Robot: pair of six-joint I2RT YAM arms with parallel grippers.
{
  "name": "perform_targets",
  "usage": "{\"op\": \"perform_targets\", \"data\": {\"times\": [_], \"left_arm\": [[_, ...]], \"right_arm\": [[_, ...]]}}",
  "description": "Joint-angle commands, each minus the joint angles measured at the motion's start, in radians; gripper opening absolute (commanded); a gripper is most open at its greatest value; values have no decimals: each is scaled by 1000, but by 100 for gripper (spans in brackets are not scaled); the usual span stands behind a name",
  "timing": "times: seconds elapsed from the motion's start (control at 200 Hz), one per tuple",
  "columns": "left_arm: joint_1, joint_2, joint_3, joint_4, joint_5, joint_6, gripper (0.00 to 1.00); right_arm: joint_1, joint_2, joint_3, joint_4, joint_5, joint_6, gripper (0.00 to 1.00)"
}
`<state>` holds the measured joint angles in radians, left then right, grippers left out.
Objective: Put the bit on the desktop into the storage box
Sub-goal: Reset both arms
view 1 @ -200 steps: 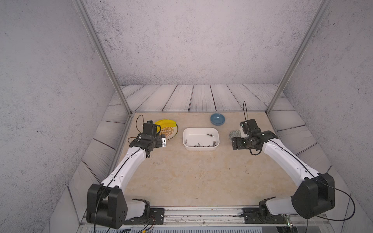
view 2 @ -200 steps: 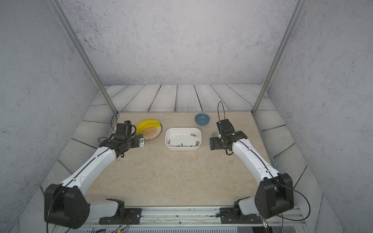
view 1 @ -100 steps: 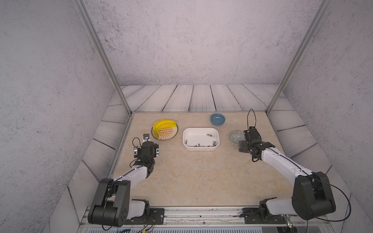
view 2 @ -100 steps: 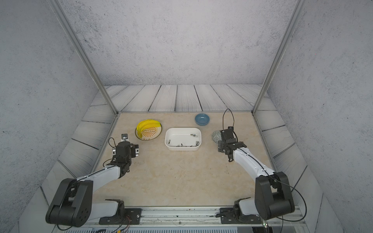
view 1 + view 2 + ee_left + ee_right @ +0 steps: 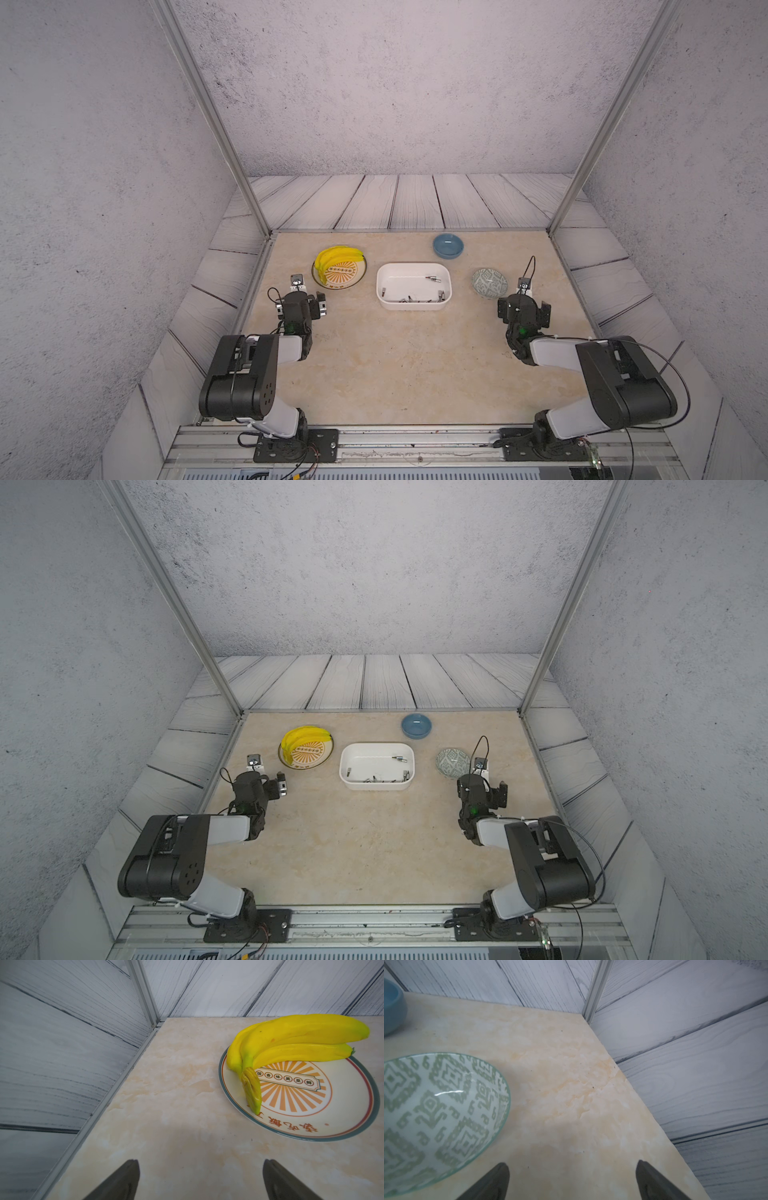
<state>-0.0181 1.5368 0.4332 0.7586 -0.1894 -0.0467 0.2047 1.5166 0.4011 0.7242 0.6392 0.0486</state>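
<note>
The white storage box (image 5: 415, 305) (image 5: 376, 786) stands mid-back on the beige desktop (image 5: 395, 353). Several small metal bits (image 5: 409, 297) lie along its near wall, and one bit (image 5: 433, 277) lies apart near its far right corner. I see no bit on the bare desktop. My left gripper (image 5: 300, 303) (image 5: 200, 1167) hovers low, open and empty, left of the box. It faces a plate. My right gripper (image 5: 523, 309) (image 5: 572, 1164) is open and empty too, right of the box, beside a patterned bowl.
A plate (image 5: 358, 281) (image 5: 342, 1122) holding yellow bananas (image 5: 332, 255) (image 5: 291, 1043) sits back left. A blue bowl (image 5: 448, 245) stands behind the box. The grey-green patterned bowl (image 5: 489, 282) (image 5: 436, 1109) sits to its right. Grey plank panels and metal posts border the desktop.
Both arms have folded back toward the front rail. The grippers drew away from the box's sides to spots nearer me. Both stayed open and empty.
</note>
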Motion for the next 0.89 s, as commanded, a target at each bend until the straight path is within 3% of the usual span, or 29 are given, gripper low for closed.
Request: {"op": "perform_targets", "data": {"times": [0.0, 0.03, 0.1, 0.195, 0.34, 0.38, 0.466, 0.511, 0.596, 0.886], "left_arm": [[1, -5, 9, 13, 16, -4, 98], [2, -7, 8, 8, 16, -5, 99], [1, -8, 10, 4, 16, -5, 98], [2, -9, 10, 1, 17, -5, 98], [2, -10, 11, -1, 17, -5, 98], [1, -10, 12, -1, 16, -5, 98], [2, -10, 12, -2, 17, -5, 98], [1, -9, 12, -3, 16, -5, 98], [2, -9, 13, -5, 18, -4, 98], [-6, -9, 10, 0, 34, 13, 98]], "right_arm": [[-5, -31, -18, 149, 2, -11, 98], [-15, -58, -14, 91, -26, 10, 98], [-27, -32, -39, 183, -51, -12, 100], [-27, -55, -42, 148, -75, 0, 100], [-28, -40, -135, 335, -178, -45, 100], [-29, 18, -161, 436, -236, -77, 100], [-18, 151, -177, 672, -214, -123, 100], [-19, 118, -171, 598, -216, -112, 100], [-36, -1, -104, 287, -212, -46, 100], [-53, 21, -39, 207, -181, -18, 100]]}}
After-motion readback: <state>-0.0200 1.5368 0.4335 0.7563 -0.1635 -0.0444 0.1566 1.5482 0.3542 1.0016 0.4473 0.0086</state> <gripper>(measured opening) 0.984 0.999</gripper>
